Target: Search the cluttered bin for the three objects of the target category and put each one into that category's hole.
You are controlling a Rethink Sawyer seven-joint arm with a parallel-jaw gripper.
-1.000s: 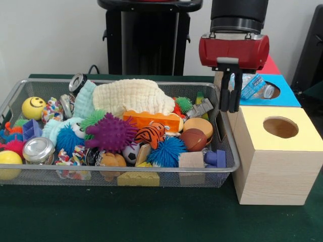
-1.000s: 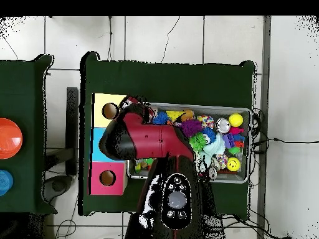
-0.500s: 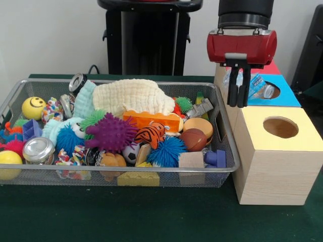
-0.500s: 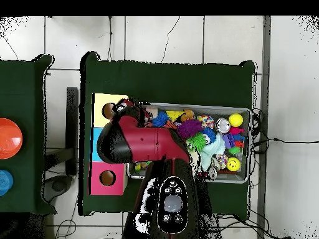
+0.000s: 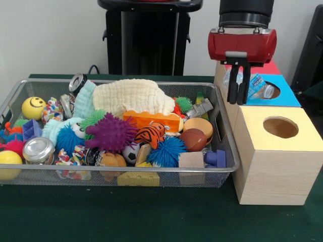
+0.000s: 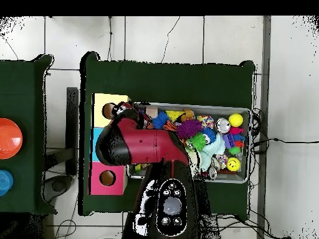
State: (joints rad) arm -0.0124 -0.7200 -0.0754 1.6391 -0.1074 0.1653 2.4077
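My gripper (image 5: 238, 101) hangs shut and empty above the seam between the yellow-topped box (image 5: 298, 143) and the blue-topped box (image 5: 290, 98), just right of the bin's right wall. A crumpled clear plastic bottle (image 5: 256, 85) with a blue label lies on the blue top at its hole, behind my fingers. The wire mesh bin (image 5: 15, 93) is packed with toys: a purple spiky ball (image 5: 112, 133), a tiger toy (image 5: 150, 134), a cream cloth (image 5: 132, 96), a silver can (image 5: 38, 149). In the overhead view the red arm (image 6: 146, 143) covers the gripper.
A red-topped box (image 5: 271, 67) stands behind the blue one; the overhead view shows its hole (image 6: 107, 178). The yellow box's round hole (image 5: 280, 127) is open. The bin (image 6: 247, 113) rests on dark green cloth (image 5: 151, 217). A black stand (image 5: 146, 35) rises behind the bin.
The gripper has moved slightly right. It stayed shut. The bottle and the bin's contents have not moved.
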